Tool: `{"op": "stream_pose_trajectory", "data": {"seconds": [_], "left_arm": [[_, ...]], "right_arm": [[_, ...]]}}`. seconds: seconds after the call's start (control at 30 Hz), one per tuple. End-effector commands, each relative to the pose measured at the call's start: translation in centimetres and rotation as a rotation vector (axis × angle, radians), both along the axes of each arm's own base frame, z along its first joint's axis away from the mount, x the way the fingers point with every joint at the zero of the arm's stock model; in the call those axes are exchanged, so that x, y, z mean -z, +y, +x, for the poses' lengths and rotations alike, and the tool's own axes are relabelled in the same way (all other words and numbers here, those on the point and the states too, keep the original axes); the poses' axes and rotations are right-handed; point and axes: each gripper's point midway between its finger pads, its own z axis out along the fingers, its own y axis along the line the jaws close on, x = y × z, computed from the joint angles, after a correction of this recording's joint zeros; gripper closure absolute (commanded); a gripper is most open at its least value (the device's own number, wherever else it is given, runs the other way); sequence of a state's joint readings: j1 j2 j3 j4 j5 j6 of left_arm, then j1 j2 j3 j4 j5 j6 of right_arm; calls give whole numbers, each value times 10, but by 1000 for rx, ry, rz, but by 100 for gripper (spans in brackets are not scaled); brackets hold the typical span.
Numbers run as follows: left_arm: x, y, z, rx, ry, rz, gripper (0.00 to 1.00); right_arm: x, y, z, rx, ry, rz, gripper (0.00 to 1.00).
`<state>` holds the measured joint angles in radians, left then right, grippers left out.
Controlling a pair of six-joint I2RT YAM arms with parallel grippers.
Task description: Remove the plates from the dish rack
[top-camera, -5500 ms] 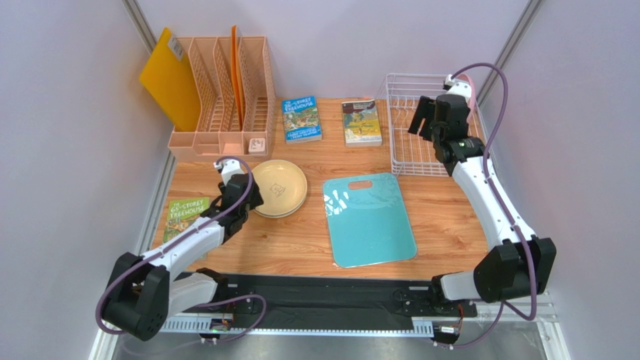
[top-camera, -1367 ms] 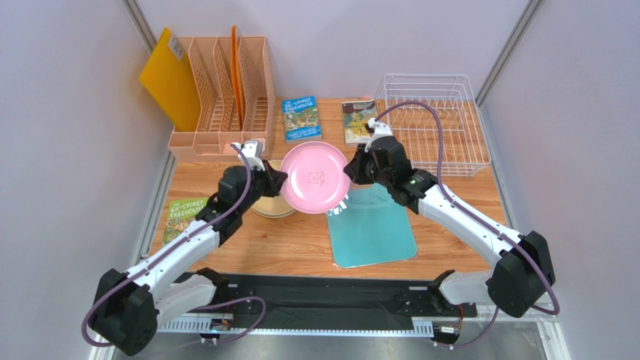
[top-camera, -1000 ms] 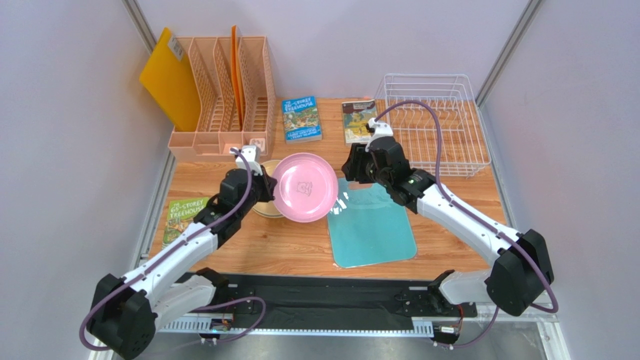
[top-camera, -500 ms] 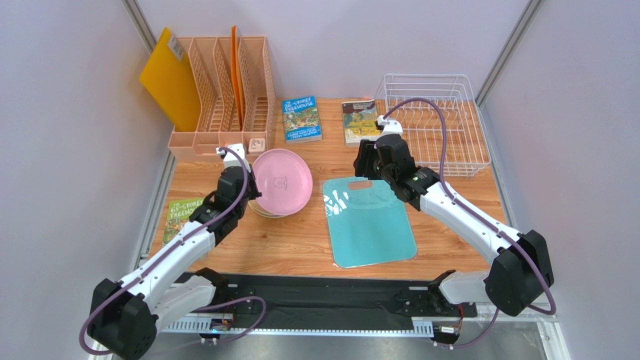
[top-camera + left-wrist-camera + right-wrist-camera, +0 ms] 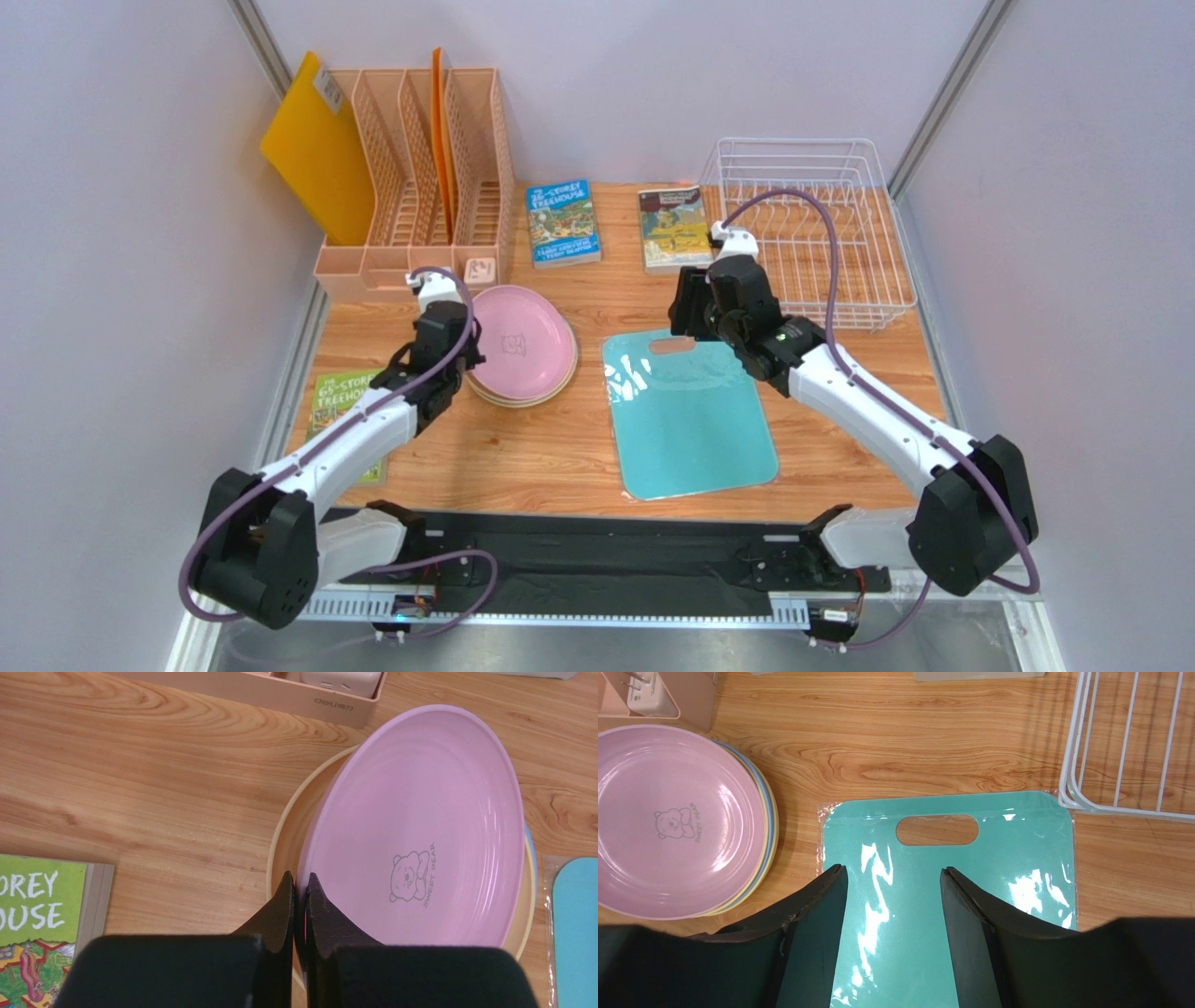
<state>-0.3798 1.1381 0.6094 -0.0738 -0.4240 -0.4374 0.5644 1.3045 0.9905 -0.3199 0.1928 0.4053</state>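
Note:
The pink plate [image 5: 522, 340] with a bear logo lies tilted on top of a stack of plates at the table's left. A cream plate [image 5: 284, 847] and a grey-blue rim [image 5: 767, 805] show under it. My left gripper [image 5: 467, 347] is shut on the pink plate's [image 5: 414, 833] near rim, and in the left wrist view the gripper [image 5: 300, 882] has the edge pinched between its jaws. My right gripper [image 5: 686, 324] hovers open over the teal cutting board [image 5: 690, 409], its jaws [image 5: 892, 871] holding nothing. The white wire dish rack [image 5: 807, 142] at the back right holds no plate.
A peach file organizer [image 5: 421, 182] and a yellow board [image 5: 316, 161] stand at the back left. Two books [image 5: 564, 221] [image 5: 675, 227] lie at the back centre. A green book [image 5: 337, 406] lies by the left arm. The rack's corner [image 5: 1130, 811] is just right of the right gripper.
The left gripper has carried the pink plate left and down onto the plate stack. The right gripper has drawn back a little to the right, toward the rack.

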Motion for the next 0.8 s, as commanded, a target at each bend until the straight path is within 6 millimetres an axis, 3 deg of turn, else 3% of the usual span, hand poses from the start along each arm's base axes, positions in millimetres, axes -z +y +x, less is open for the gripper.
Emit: {"op": "stream_pose_trajectory", "data": {"seconds": [0.0, 0.17, 0.4, 0.43, 0.6, 0.67, 0.73, 0.77], "left_arm": [[5, -9, 6, 5, -7, -46, 90], [13, -9, 4, 8, 9, -41, 68], [13, -11, 4, 31, 13, -39, 48], [12, -11, 4, 36, 13, -37, 36], [-4, -13, 2, 57, -13, -47, 30], [-14, -15, 1, 73, -22, -51, 16], [-23, -17, 2, 91, -34, -50, 12], [-30, -19, 1, 106, -48, -58, 12]], "right_arm": [[-15, -8, 0, 10, -45, -2, 43], [-12, -18, 2, 38, -46, -33, 43], [-8, -38, 5, 89, -50, -88, 40], [-9, -41, 5, 95, -52, -93, 39], [-15, -59, 7, 139, -76, -119, 33], [-19, -67, 8, 167, -92, -141, 32], [-20, -74, 8, 174, -99, -163, 30], [-23, -80, 8, 191, -106, -175, 19]]}}
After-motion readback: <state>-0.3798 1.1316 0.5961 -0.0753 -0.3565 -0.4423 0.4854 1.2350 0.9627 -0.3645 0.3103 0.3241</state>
